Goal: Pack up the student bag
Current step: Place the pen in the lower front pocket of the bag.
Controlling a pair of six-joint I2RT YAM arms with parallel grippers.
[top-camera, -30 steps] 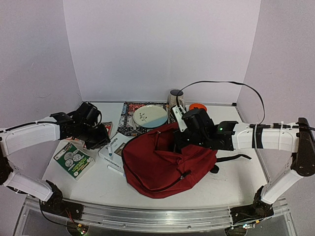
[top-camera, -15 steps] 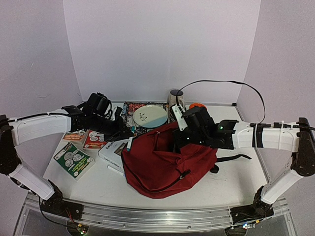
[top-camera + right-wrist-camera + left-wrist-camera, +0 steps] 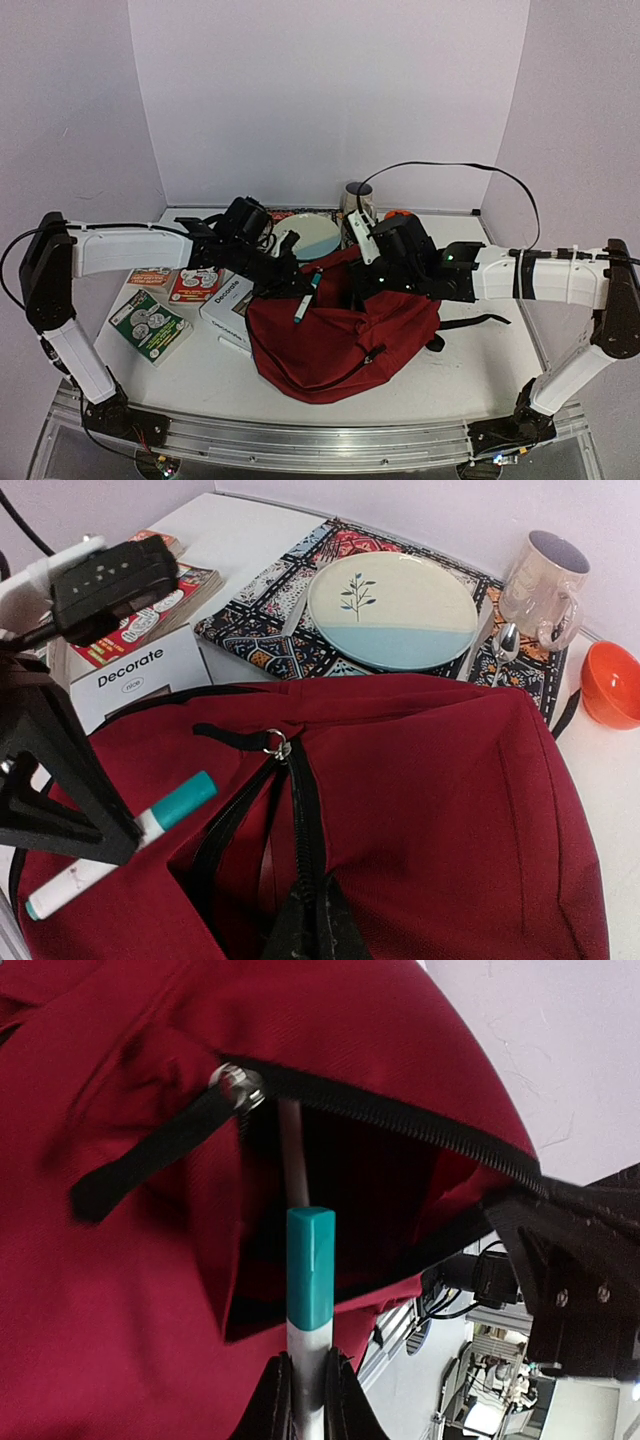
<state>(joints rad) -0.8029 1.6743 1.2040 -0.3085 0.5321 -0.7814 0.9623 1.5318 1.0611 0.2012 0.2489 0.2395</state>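
Student bag (image 3: 340,345) lies on the table (image 3: 200,380), centre, slightly right of middle, broad red side up. Its long axis runs roughly near-left to far-right. The mouth is at the far end, unzipped and gaping, and faces up and left. The black zip line curves on along the near-right side. Black straps trail off to the right on the table top.

Right gripper (image 3: 315,930): jaws together, pinched on the black zip edge at the far-right side of the mouth, holding that lip raised.

Left gripper (image 3: 305,1395): jaws clamped on the white barrel of a marker (image 3: 310,1260). It sits over the left rim of the mouth. The teal cap end points away from the fingers, toward the dark opening, just short of it. The marker's long axis is tilted, tail end toward near-left. Zip pull (image 3: 235,1085) with its black tab sits beside the opening, left of the cap in the left wrist view.

Far of the bag:
- patterned placemat (image 3: 265,620) with a plate (image 3: 392,610) on it
- mug (image 3: 540,575)
- orange bowl (image 3: 610,685), far right

Left of the bag:
- white "Decorate" box (image 3: 135,670), just beside it
- red booklet (image 3: 195,285)
- green booklet (image 3: 148,325), further left
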